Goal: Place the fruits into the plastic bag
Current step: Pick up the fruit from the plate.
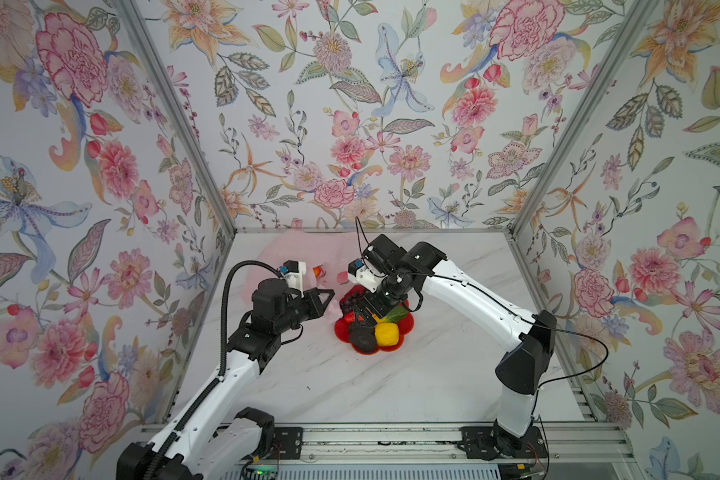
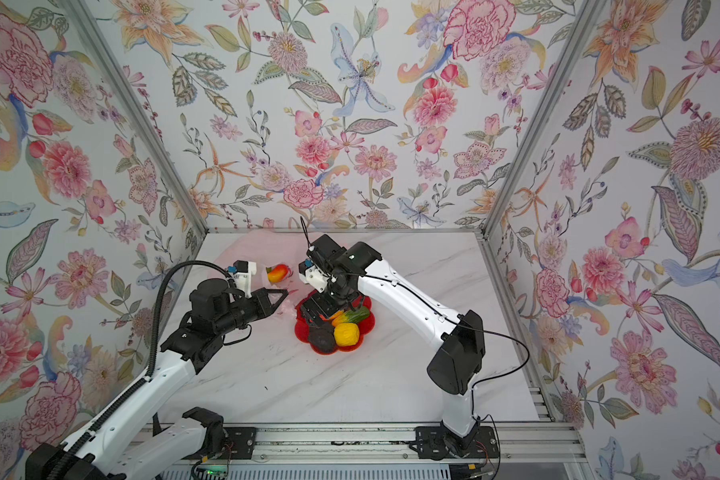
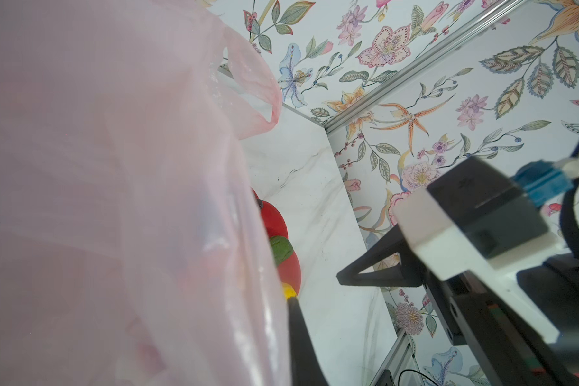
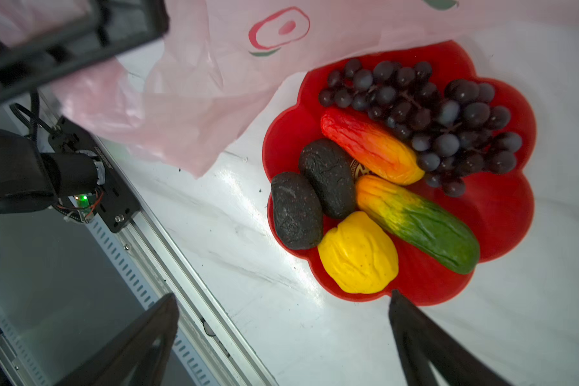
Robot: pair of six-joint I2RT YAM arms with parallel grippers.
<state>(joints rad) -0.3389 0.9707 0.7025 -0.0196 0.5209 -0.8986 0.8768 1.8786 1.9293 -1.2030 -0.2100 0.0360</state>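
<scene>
The left jaws are clenched on an edge of the pink bag (image 1: 275, 257), which lies crumpled at the far side of the counter (image 1: 391, 374), just beside the red plate (image 4: 502, 214), with a mango (image 2: 278, 273) amid its folds. The right jaws hang released, spread wide above the plate. On the plate lie grapes (image 4: 432, 117), a red-yellow piece (image 4: 371, 147), two avocados (image 4: 328, 177), a lemon (image 4: 358, 254) and a green-orange piece (image 4: 422, 224).
</scene>
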